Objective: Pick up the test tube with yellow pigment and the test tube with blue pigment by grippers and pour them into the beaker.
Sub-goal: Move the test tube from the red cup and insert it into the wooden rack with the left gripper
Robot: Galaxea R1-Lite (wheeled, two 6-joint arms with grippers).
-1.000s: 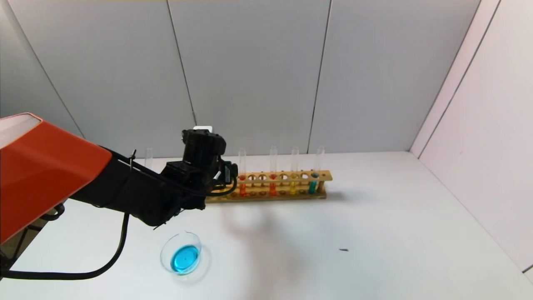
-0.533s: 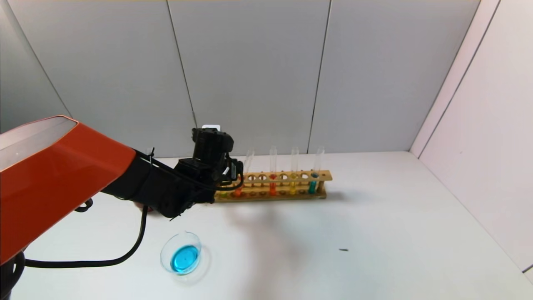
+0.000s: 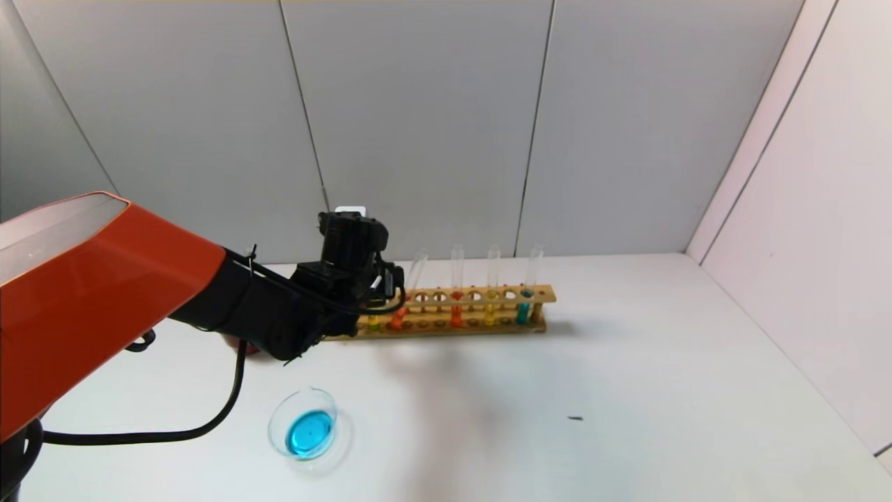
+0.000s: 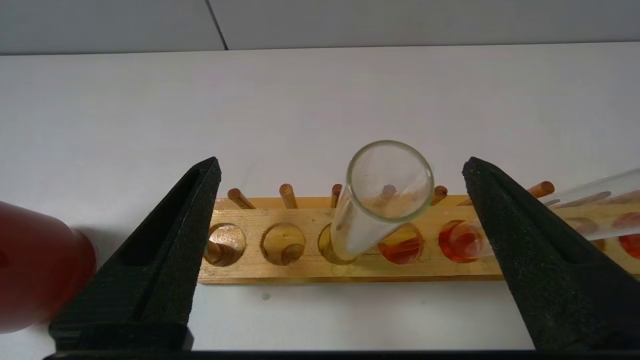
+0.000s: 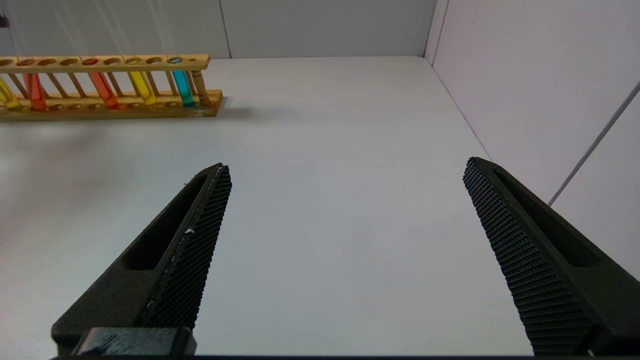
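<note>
My left gripper [image 3: 362,293] is open at the left end of the wooden rack [image 3: 543,294]. In the left wrist view its fingers [image 4: 200,200] stand wide on either side of the test tube with yellow pigment [image 4: 382,195]. The tube leans in a rack hole, and neither finger touches it. Its pale yellow bottom shows in the head view [image 3: 374,322]. The beaker [image 3: 304,432] sits on the table in front of the arm and holds bright blue liquid. A tube with blue-teal liquid is in view at the right end of the rack. My right gripper [image 5: 345,167] is open and empty over bare table.
The rack also holds a leaning orange tube [image 3: 401,317], a red tube [image 3: 456,317] and a golden-yellow tube [image 3: 490,314]. A dark-red cup [image 4: 40,270] stands left of the rack. A small dark speck [image 3: 575,418] lies on the table.
My left arm has moved forward and right to the rack's left end. The orange tube, upright a second ago, now leans to the right. The beaker has not moved.
</note>
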